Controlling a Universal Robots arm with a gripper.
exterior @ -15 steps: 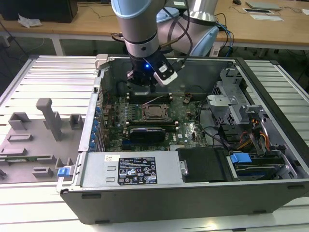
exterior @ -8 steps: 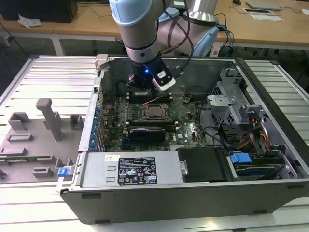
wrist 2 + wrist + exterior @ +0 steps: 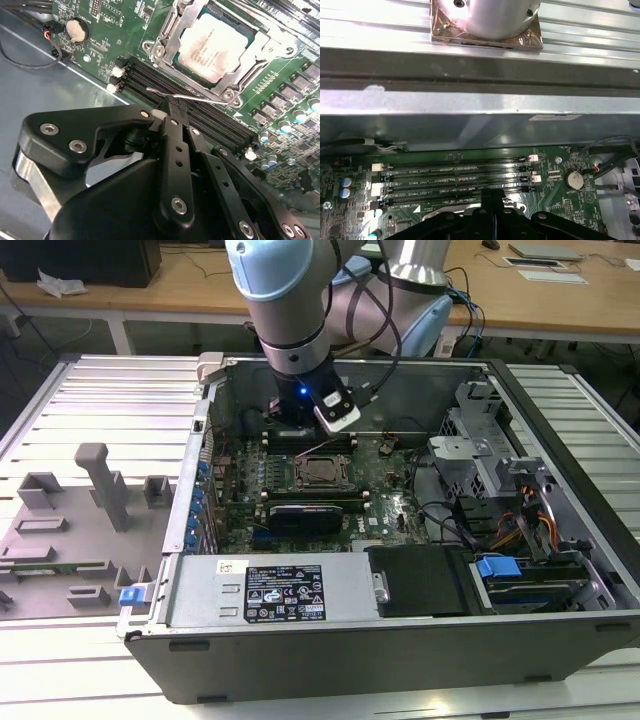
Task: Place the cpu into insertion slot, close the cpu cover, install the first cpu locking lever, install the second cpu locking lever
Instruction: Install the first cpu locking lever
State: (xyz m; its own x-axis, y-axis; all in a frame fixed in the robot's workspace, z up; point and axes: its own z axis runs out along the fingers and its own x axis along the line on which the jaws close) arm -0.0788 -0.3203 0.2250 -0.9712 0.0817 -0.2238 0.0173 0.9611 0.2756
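The cpu (image 3: 215,47) lies flat in the insertion slot (image 3: 230,92), its silver-grey top facing up. The cpu cover (image 3: 260,55) is down over it, framing the chip. A thin wire locking lever (image 3: 195,98) stands raised from the socket's corner, slanting out over the memory slots. My gripper (image 3: 167,107) is shut, its black fingertips together and right at that lever. In the exterior view the gripper (image 3: 298,432) hangs inside the open computer case just behind the socket with the cpu (image 3: 322,472).
Long black memory slots (image 3: 455,175) lie under the gripper, with a coin battery (image 3: 575,179) beside them. The case's metal wall (image 3: 470,100) stands close behind. A black card (image 3: 305,515), a drive cage (image 3: 490,440) and cables surround the socket. Grey fixtures (image 3: 100,485) stand outside the case.
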